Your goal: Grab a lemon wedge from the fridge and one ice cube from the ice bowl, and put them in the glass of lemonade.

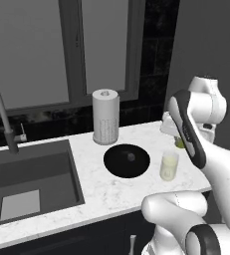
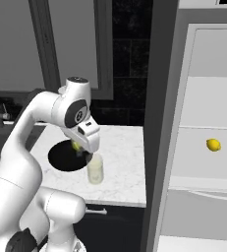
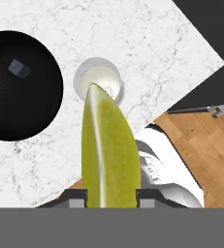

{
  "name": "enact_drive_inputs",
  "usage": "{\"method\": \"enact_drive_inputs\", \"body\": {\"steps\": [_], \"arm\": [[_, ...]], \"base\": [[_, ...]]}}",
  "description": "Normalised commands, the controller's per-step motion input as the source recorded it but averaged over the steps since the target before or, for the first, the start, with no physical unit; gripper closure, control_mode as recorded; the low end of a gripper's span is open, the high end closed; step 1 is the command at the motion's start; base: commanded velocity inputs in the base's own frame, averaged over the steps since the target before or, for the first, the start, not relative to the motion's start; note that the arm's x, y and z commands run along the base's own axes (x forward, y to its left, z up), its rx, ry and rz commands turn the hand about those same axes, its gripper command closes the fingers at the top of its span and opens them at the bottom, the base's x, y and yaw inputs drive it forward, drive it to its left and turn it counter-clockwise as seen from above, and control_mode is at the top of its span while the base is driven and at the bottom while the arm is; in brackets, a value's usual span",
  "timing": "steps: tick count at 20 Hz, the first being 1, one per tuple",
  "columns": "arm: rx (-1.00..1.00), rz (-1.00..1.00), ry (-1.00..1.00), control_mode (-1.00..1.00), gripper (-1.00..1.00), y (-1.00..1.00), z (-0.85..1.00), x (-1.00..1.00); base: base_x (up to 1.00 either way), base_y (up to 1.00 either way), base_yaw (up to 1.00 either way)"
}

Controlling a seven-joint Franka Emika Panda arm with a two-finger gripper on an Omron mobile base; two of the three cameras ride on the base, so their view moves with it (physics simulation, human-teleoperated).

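On the marble counter point(image 1: 111, 191) the ice bowl point(image 1: 117, 168) lies left, one ice cube point(image 3: 19, 68) inside, with the glass of lemonade point(image 1: 169, 166) just beside it on the right. Above the glass hangs the gripper point(image 3: 109, 197), clamped on the lemon wedge point(image 3: 108, 155) (tip over the rim). Further right, a whole lemon point(image 2: 213, 144) sits in the open fridge point(image 2: 203, 123).

Bare counter point(image 1: 111, 191) lies open in front of the ice bowl point(image 1: 127, 160). The paper towel roll point(image 1: 105, 116) blocks behind it, and the glass of lemonade point(image 1: 169, 166) stands just right.

counter point(image 1: 111, 191) – bowl point(image 1: 127, 160) between sink point(image 1: 29, 179) and glass point(image 1: 169, 166) | ice cube point(image 1: 131, 157) in bowl | towel roll point(image 1: 105, 116) behind bowl | lemon point(image 2: 213, 144) on fridge shelf point(image 2: 203, 167)
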Motion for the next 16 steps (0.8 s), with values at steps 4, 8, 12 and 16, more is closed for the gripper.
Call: {"method": "enact_drive_inputs", "body": {"steps": [4, 8, 12, 16], "arm": [[0.0, 0.0, 0.0, -1.0, 1.0, 0.0, -0.5, 0.16], [0.0, -0.01, 0.01, -1.0, 1.0, 0.0, -0.4, 0.04], [-0.1, -0.06, 0.0, -1.0, 1.0, 0.01, -0.14, 0.0], [-0.05, -0.04, 0.0, -1.0, 1.0, 0.0, -0.13, 0.01]], "base": [[0.0, 0.0, 0.0], [0.0, 0.0, 0.0], [0.0, 0.0, 0.0], [0.0, 0.0, 0.0]]}}
